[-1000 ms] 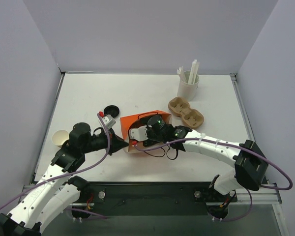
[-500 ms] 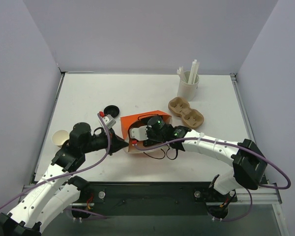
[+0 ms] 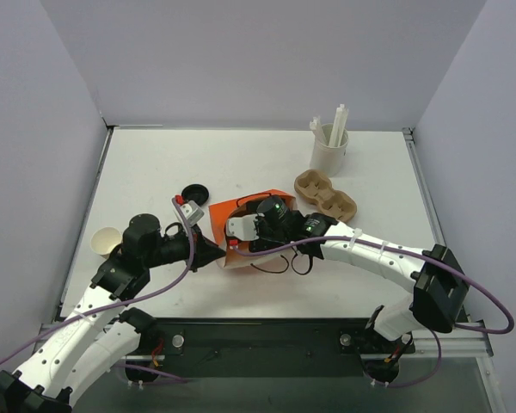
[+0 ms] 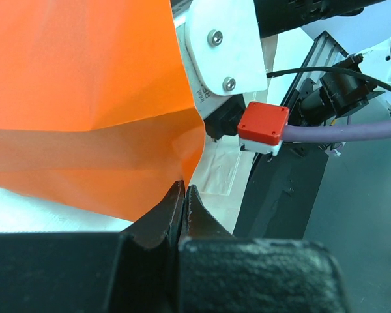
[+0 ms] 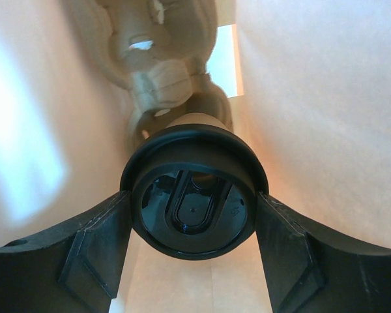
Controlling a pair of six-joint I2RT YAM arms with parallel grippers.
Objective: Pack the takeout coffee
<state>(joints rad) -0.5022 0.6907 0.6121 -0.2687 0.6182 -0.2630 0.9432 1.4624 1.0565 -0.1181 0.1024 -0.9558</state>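
Rt wrist cam: right tool (image 5: 192, 218) hugs takeout coffee (image 5: 191, 156) round its lid, inside orange bag (image 5: 326, 98). Top cam hides cup. L wrist cam: left tool (image 4: 184, 203) pinches bag edge.

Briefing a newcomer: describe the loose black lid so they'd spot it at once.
Find the orange bag mid-table. Just left of its far corner, a round black lid lies on the white table. No cup sits under it.
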